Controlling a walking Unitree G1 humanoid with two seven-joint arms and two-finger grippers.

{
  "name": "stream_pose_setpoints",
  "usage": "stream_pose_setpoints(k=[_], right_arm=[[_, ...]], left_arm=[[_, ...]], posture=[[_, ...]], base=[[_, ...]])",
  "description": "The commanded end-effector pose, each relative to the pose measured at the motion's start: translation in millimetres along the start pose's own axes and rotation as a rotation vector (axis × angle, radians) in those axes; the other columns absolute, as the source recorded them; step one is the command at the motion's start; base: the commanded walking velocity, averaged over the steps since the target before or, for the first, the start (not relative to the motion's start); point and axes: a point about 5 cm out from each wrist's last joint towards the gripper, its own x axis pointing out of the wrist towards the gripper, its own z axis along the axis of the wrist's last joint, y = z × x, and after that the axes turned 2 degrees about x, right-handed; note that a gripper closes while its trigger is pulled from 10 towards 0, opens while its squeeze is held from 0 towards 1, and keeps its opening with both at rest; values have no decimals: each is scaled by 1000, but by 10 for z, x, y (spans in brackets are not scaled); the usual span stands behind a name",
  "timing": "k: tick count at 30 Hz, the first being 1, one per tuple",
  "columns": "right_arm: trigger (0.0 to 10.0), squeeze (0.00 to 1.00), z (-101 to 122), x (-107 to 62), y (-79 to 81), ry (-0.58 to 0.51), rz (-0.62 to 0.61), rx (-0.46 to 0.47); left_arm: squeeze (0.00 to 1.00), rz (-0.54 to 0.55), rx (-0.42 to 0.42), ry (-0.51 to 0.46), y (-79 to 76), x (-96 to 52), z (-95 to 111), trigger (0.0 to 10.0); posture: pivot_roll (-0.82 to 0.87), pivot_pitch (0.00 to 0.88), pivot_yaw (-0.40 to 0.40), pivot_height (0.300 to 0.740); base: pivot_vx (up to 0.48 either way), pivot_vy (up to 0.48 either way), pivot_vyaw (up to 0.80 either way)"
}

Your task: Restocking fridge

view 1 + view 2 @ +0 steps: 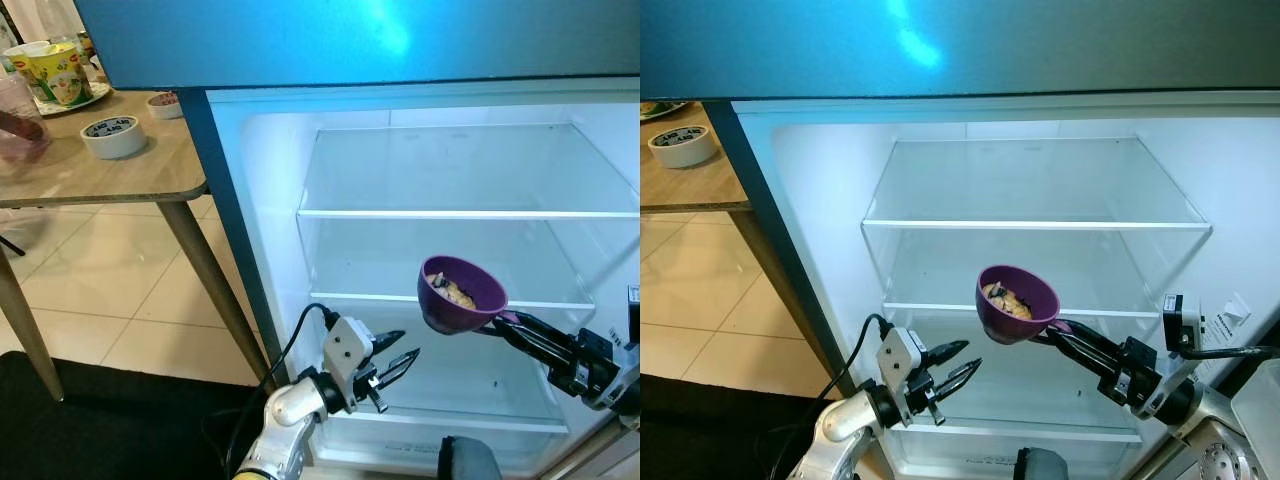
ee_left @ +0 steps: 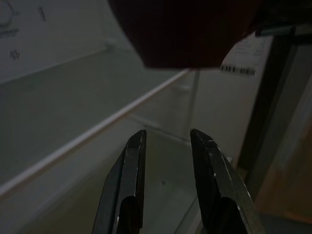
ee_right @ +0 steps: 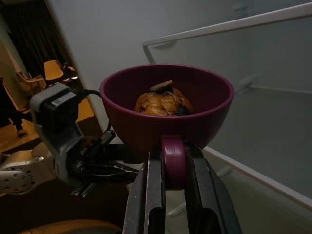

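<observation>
The round purple plastic bowl (image 1: 462, 293) with a short handle tab holds a lump of browned food (image 3: 163, 102) and hangs in the air in front of the open white fridge (image 1: 1040, 180), level with the middle glass shelf (image 1: 450, 300) and at about six o'clock from the top glass shelf (image 1: 465, 213). My right end effector (image 3: 174, 163) has its two long black fingers closed on the bowl's purple handle tab, one on each side, and reaches in from the four o'clock side of the bowl. My left end effector (image 1: 398, 362) sits low, at about eight o'clock from the bowl and apart from it, in front of the lowest glass shelf (image 1: 1020, 425); its fingers are spread a moderate way apart and hold nothing. At ten o'clock from the fridge opening stands a wooden counter (image 1: 110, 175) on slanted legs over a pale tiled floor (image 1: 110, 290). On it lie a white roll of tape (image 1: 113, 136), a small white dish (image 1: 164, 104), and a plate with yellow-green cups (image 1: 55, 72) at the far corner.
</observation>
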Motion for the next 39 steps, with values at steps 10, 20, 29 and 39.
stream_pose_setpoints(k=[10, 20, 29, 39], right_arm=[[10000, 0, 301, 250, 86, 39, 43, -206], [10000, 0, -163, 478, 2, 96, -72, -60], [10000, 0, 1, 704, 85, -104, -56, -53], [10000, 0, 261, 586, 212, -218, 51, -51]], left_arm=[[0, 37, -103, -24, -294, 22, -56, 10000], [0, 102, -94, 7, -238, -34, -85, 10000], [0, 128, -81, 12, -207, -47, -80, 10000], [0, 152, -70, 1, -167, -17, -42, 10000]], posture=[[-112, 61, 55, 450], [-103, 63, 55, 450], [-101, 62, 57, 450], [-99, 61, 61, 450]], base=[[0, 0, 0], [0, 0, 0], [0, 0, 0], [0, 0, 0]])
